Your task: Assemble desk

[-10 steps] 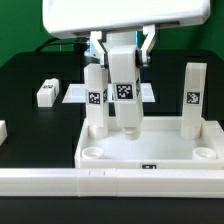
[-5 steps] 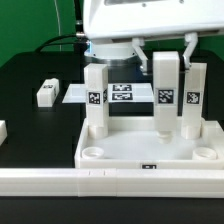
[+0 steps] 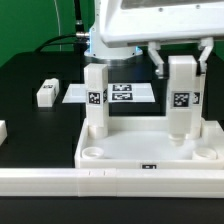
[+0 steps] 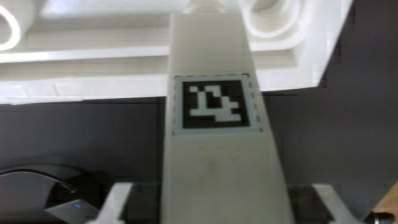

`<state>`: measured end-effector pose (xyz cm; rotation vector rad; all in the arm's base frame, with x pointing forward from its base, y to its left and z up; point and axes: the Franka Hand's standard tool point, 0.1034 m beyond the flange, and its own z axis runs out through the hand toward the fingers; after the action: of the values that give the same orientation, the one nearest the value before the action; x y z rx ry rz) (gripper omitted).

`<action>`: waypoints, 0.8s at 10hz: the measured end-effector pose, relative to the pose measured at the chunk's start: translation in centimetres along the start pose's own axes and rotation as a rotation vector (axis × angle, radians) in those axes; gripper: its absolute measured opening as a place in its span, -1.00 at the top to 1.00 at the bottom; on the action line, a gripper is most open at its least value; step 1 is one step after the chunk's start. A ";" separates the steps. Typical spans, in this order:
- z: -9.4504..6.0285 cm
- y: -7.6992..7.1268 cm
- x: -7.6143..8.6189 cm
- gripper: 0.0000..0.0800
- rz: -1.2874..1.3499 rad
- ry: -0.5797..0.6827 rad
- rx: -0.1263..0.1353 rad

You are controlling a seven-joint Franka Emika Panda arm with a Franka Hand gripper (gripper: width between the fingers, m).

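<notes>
On my exterior feed the white tabletop (image 3: 130, 148) lies on the black desk (image 3: 30, 70), toward 6 o'clock in the frame, rim up. Open round sockets show in its two near corners.

One leg (image 3: 97, 110) stands upright in the tabletop's corner at about 10 o'clock, its tag facing the camera. At 3 o'clock from it, in front of another leg standing in the corner at about 2 o'clock, is the gripped leg (image 3: 182, 115). The jaws are clenched on its upper end from above and it hangs upright. Its lower end hovers above the tray floor.

On the wrist feed the gripped leg (image 4: 217, 150) fills the middle with its tag toward the lens. A finger (image 4: 118, 200) presses each side, and the tabletop (image 4: 107, 70) lies beyond its far end.

A loose leg (image 3: 46, 93) lies flat on the desk at 9 o'clock from the standing legs, well apart from the tabletop. The marker board (image 3: 72, 94) lies at 12 o'clock, behind the tabletop. A long white rail (image 3: 60, 182) runs along the tabletop's 6 o'clock edge.
</notes>
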<state>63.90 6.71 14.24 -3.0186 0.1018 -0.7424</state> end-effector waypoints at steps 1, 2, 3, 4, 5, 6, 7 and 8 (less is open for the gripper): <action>0.2 -1.2 -0.2 0.27 -0.018 -0.001 0.008; 0.5 -2.3 -0.3 0.27 -0.032 -0.008 0.014; 0.8 -3.1 -0.4 0.27 -0.037 -0.038 0.021; 0.7 -3.0 -0.2 0.27 -0.037 -0.035 0.021; 0.8 -2.9 -0.3 0.27 -0.037 -0.037 0.020; 0.8 -3.0 -0.4 0.27 -0.038 -0.038 0.020; 1.0 -3.6 -0.5 0.27 -0.052 -0.043 0.023; 1.1 -4.2 -0.1 0.27 -0.062 -0.040 0.028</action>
<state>64.54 10.94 13.45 -3.0209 -0.0024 -0.6809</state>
